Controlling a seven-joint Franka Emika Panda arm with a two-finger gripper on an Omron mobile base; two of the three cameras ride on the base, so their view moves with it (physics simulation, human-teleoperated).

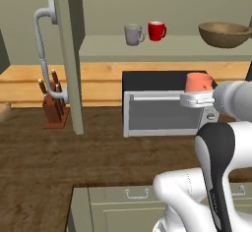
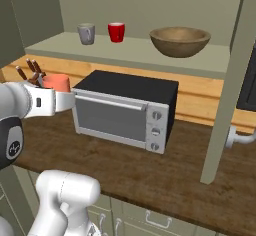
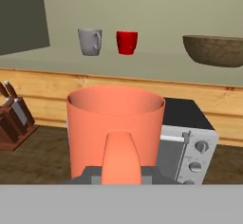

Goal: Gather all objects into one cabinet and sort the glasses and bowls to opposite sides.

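My gripper [image 1: 198, 92] is shut on the coral-orange mug [image 1: 198, 81], holding it upright above the counter in front of the toaster oven. In the hand view this mug [image 3: 115, 118] is close, its handle facing the camera. The olive-green wall cabinet stands open, its door [image 1: 68, 54] swung out with a long pale handle [image 1: 42, 44]. On its shelf [image 1: 108, 49] sit a grey mug [image 1: 133, 34] and a red mug [image 1: 156, 31] side by side. The wide brown wooden bowl [image 1: 225, 34] sits further right on the same shelf.
A silver and black toaster oven [image 2: 125, 110] stands on the dark wooden counter [image 2: 165, 175] under the shelf. A knife block [image 1: 53, 105] sits to the left. A second open door [image 2: 231, 80] juts out at the right. Pale-green base cabinets [image 1: 123, 201] lie below.
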